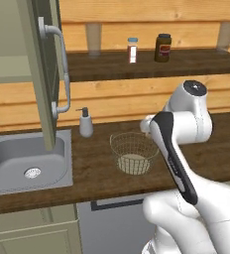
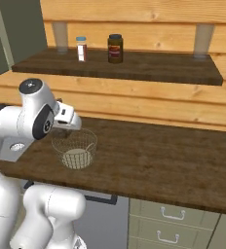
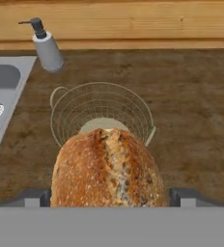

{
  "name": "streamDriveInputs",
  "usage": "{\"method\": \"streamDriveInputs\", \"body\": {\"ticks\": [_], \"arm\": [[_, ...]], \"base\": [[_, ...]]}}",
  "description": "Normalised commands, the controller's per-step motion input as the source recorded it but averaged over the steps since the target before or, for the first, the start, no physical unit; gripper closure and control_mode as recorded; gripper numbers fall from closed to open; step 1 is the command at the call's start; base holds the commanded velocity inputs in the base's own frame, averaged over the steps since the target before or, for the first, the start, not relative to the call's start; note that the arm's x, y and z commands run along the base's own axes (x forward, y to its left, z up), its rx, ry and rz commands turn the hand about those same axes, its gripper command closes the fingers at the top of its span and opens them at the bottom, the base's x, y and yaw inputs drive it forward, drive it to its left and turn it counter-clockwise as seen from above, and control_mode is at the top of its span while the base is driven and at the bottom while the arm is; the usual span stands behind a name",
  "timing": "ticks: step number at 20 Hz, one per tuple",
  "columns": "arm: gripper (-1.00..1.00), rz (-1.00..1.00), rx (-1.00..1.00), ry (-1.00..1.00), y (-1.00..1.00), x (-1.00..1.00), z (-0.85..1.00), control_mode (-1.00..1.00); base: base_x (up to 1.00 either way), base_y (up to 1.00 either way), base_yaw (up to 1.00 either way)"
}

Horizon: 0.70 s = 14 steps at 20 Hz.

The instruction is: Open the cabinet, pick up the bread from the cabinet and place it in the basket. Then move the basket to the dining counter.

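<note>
Left base view: wire basket (image 1: 133,153) upright on the dark wood desk (image 1: 94,163), right of the grey sink (image 1: 28,165) and near the soap dispenser (image 1: 86,123), apart from both. Olive cabinet door (image 1: 41,74) swung open at left, curved grey bar handle (image 1: 61,69) facing right. On the wooden shelf (image 1: 151,63) above, a small blue-capped jar (image 1: 132,50) and a dark brown jar (image 1: 162,47) side by side. White arm raised just right of the basket, wrist end over its right rim; fingers hidden behind the arm.

Right base view: same basket (image 2: 75,148) on the desk (image 2: 149,160) near its left front edge, pale round base visible through the wire. Wrist of the arm poised above the basket's far left rim. Two jars on the shelf (image 2: 134,65) behind: blue-capped one (image 2: 81,48) left, dark one (image 2: 115,48) right.

Hand view: hand (image 3: 108,198) spread wide, dark finger tips (image 3: 36,197) flanking a crusty brown bread loaf (image 3: 106,169) held between them. Loaf above the near edge of the basket (image 3: 102,116), covering part of its rim. Soap dispenser (image 3: 46,48) beyond, corner of the sink (image 3: 3,96) at left.
</note>
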Motion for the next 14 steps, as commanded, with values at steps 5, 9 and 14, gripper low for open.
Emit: {"method": "streamDriveInputs", "body": {"ticks": [5,9,14], "arm": [[1.0,0.07,0.0,0.26,0.03,0.83,-0.6,-1.0],[1.0,0.07,-0.04,0.21,0.19,0.66,-0.6,-1.0],[1.0,0.05,-0.1,0.19,0.23,0.44,-0.64,-1.0]], "base": [[0.0,0.0,0.0],[0.0,0.0,0.0],[0.0,0.0,0.0]]}}
